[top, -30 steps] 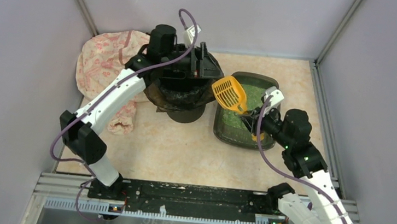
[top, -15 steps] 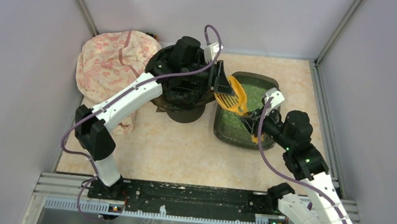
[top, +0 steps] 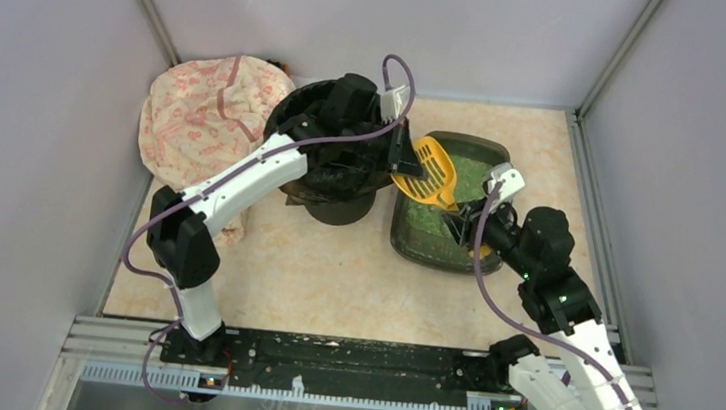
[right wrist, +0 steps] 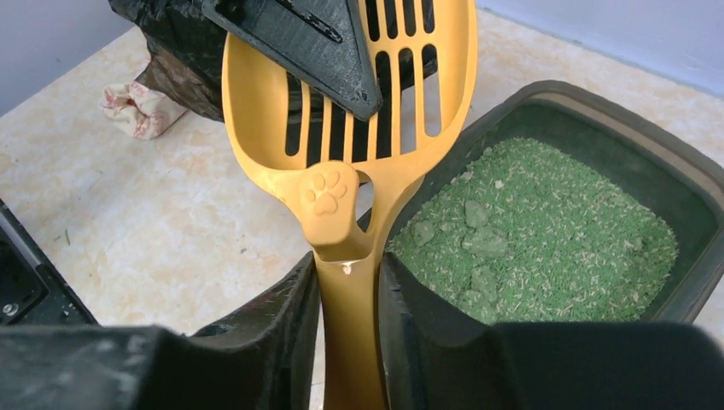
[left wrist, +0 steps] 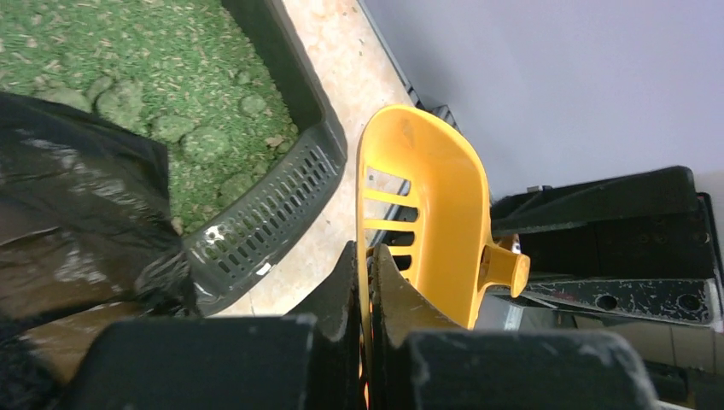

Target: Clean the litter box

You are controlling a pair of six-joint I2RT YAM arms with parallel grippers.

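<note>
Beige tabletop point(right wrist: 171, 213) — left fingers point(right wrist: 307, 43), clamped on scoop point(right wrist: 341, 205), hide some slots.

The left arm point(top: 241, 175) covered most of the round black-bagged bin point(top: 339, 206). The yellow slotted plastic scoop point(right wrist: 329, 201) ran off at twelve o'clock, its handle end hidden inside the right gripper point(right wrist: 346, 282). The shallow grey-green plastic litter box point(right wrist: 615, 128) was cut at three o'clock.
</note>
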